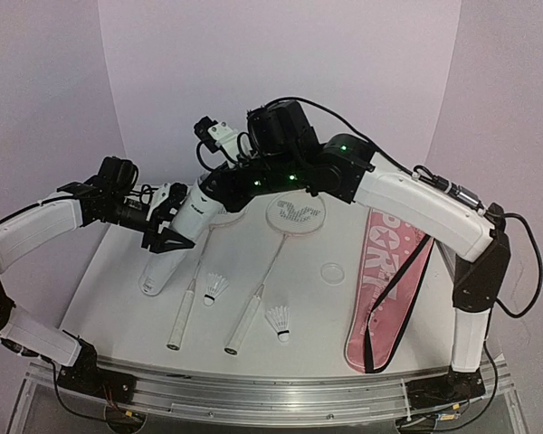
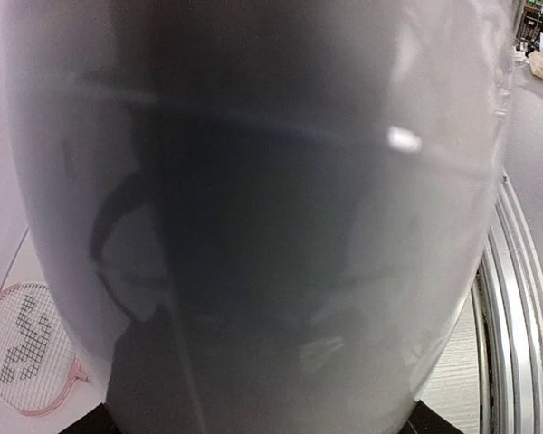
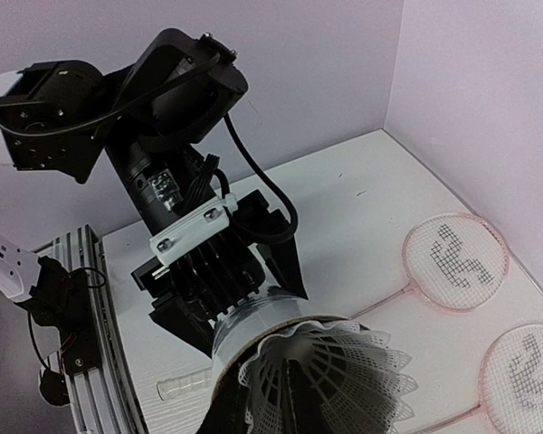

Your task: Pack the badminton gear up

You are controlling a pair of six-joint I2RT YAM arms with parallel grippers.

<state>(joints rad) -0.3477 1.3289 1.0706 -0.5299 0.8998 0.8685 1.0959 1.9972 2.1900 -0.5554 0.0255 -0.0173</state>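
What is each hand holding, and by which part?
Left hand grips the white tube near its open end. Whether right hand holds anything, and where, cannot tell.

We see a white worktop (image 1: 312, 312). Just below the left pincer (image 1: 176, 231), the white tube (image 1: 163, 267) leans with its lower end apparently resting on the surface. Below and right of that pincer lies one racket (image 1: 182, 316), with a second racket (image 1: 294, 214) farther right; both handles point toward the arm bases. One shuttlecock (image 1: 218, 287) stands between the handles, and another shuttlecock (image 1: 280, 321) just right of the second. Farther right again sit a clear round lid (image 1: 332, 270) and, farthest from the pincer, the pink bag (image 1: 385, 289).
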